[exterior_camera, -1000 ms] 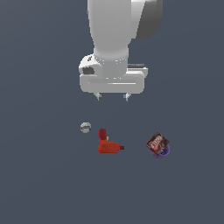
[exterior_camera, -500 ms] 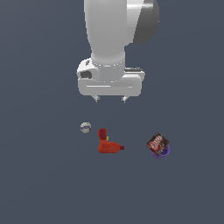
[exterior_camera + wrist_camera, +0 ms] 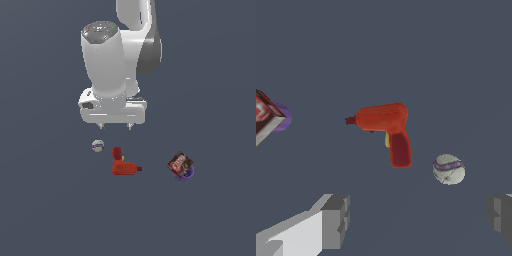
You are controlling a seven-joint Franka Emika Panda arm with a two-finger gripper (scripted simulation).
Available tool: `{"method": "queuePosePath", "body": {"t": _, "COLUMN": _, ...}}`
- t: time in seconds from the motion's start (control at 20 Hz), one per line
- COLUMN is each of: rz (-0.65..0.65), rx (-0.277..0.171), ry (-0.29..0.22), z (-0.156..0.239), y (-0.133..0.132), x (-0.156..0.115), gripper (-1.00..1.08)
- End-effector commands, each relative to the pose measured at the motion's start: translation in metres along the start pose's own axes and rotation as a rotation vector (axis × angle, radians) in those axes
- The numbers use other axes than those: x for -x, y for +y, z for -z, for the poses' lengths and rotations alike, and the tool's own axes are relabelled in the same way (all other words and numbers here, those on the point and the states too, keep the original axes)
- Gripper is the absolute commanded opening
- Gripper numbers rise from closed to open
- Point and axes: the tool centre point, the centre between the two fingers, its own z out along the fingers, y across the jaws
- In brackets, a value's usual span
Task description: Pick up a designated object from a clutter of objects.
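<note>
Wrist view shows the ball (image 3: pixel 448 169) best: small, round, chalky grey-white, with a purplish band curving across its top and faint dark lines. It lies on the flat, dull slate-grey floor (image 3: pixel 406 50), near the grip end of a red drill (image 3: pixel 387 129) but not touching it. The drill is glossy red plastic, pistol-shaped, with a stubby dark nose and a small yellow patch where body meets handle. Further off, past the drill's nose, sits a brown packet (image 3: pixel 265 116) with red-and-white print, boxy and tilted, on a round purple base.

From the exterior view, the ball (image 3: pixel 98 145) sits toward the exterior view's left, the drill (image 3: pixel 122 163) beside it, and the packet (image 3: pixel 180 165) well apart to the exterior view's right. The white arm's gripper (image 3: pixel 115 126) hangs above the floor with its fingers spread wide and nothing between them; the blocky grey fingertips (image 3: pixel 336 220) stand far apart in the wrist view.

Compared with half a second ago, the arm has shifted toward the exterior view's left, nearer over the ball. The three items have not moved.
</note>
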Motion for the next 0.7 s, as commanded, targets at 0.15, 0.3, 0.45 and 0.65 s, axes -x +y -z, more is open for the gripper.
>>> {"method": "queuePosePath", "body": {"t": 0.15, "rz": 0.005, "rx": 0.004, "ry": 0.001, "z": -0.053, "y": 0.039, "x": 0.005, "gripper": 1.00}}
{"method": "queuePosePath", "body": {"t": 0.3, "rz": 0.008, "rx": 0.009, "ry": 0.002, "z": -0.082, "y": 0.061, "x": 0.011, "gripper": 1.00}}
{"method": "queuePosePath", "body": {"t": 0.45, "rz": 0.010, "rx": 0.015, "ry": 0.002, "z": -0.106, "y": 0.080, "x": 0.019, "gripper": 1.00}}
{"method": "queuePosePath", "body": {"t": 0.65, "rz": 0.013, "rx": 0.022, "ry": 0.002, "z": -0.130, "y": 0.098, "x": 0.029, "gripper": 1.00}}
